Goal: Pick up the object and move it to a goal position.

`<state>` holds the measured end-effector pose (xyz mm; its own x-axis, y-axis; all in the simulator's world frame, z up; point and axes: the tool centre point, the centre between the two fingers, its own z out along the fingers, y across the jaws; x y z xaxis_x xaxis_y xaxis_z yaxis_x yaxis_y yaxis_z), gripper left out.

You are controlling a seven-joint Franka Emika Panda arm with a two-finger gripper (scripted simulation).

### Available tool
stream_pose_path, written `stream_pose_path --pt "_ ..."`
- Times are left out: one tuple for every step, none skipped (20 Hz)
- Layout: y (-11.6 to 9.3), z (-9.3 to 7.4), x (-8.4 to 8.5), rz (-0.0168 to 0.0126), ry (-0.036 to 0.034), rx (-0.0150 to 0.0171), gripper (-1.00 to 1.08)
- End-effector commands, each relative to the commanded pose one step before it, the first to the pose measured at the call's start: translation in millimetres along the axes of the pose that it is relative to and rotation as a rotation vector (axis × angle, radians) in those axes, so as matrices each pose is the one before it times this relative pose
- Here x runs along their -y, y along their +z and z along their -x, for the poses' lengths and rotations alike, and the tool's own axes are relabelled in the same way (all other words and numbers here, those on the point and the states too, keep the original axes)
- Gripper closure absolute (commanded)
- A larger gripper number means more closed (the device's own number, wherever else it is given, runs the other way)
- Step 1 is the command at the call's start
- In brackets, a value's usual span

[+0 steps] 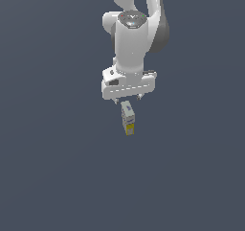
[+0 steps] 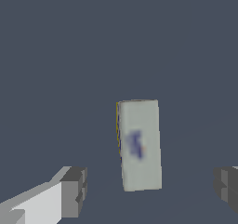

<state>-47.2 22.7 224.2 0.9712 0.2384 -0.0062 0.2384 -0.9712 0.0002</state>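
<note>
While the white two-fingered gripper (image 1: 127,98) hangs spread wide and empty, the small whitish-grey rectangular box with a blue mark and yellow end (image 1: 128,118) lies on the dark grey floor (image 1: 52,167) just below. Likely light and rigid; pinch across its narrow width, mid-length.

A bare simulated scene: only a flat, featureless grey-blue ground (image 1: 52,167) surrounds the rendered arm (image 1: 134,33).
</note>
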Motion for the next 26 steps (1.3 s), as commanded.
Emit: stream_pose_path --pt "11.39 -4.02 1.56 0.00029 -0.03254 -0.00391 -0.92" --pt "3.27 -0.97 0.46 -0.00006 -0.00881 -0.00071 -0.92" --pt "2.68 -0.78 0.38 -0.00006 -0.00722 -0.00059 -0.92" --pt "2.09 -0.6 0.31 -0.00005 -0.00563 -0.00046 -0.92" --pt "1.49 -0.42 0.21 -0.00004 -0.00401 -0.00033 -0.92" --pt "0.9 -0.25 0.12 -0.00003 -0.00238 -0.0002 -0.92" --pt "0.3 -0.07 -0.02 -0.00001 -0.00069 -0.00006 -0.92" --pt "-1.21 0.78 0.02 -0.00032 0.00475 0.00176 -0.92" --pt "0.33 0.01 -0.01 0.0 0.0 0.0 -0.92" --pt "0.99 0.02 -0.04 0.0 0.0 0.0 -0.92" --pt "1.65 0.03 -0.07 0.0 0.0 0.0 -0.92" --pt "2.31 0.05 -0.1 0.0 0.0 0.0 -0.92" --pt "2.84 0.02 0.24 0.00002 -0.00065 -0.00023 -0.92" --pt "3.63 0.1 -0.15 0.0 0.0 0.0 -0.92" --pt "4.11 0.06 0.34 0.00003 -0.00092 -0.00033 -0.92" --pt "4.97 0.15 -0.21 0.0 0.0 0.0 -0.92" --pt "5.43 0.1 0.28 0.00003 -0.00092 -0.00033 -0.92" --pt "5.23 0.09 0.14 0.00002 -0.00065 -0.00023 -0.92" --pt "4.73 0.08 -0.21 0.0 0.0 0.0 -0.92" --pt "3.98 -0.05 0.16 0.00003 -0.00065 -0.00023 -0.92" --pt "3.49 -0.08 -0.2 0.0 0.0 0.0 -0.92" --pt "2.72 -0.23 0.18 0.00005 -0.00065 -0.00023 -0.92" --pt "2.22 -0.25 -0.18 0.0 0.0 0.0 -0.92" --pt "1.56 -0.28 -0.16 0.0 0.0 0.0 -0.92" --pt "0.87 -0.23 -0.11 0.0 0.0 0.0 -0.92" --pt "0.27 -0.09 -0.04 0.0 0.0 0.0 -0.92"
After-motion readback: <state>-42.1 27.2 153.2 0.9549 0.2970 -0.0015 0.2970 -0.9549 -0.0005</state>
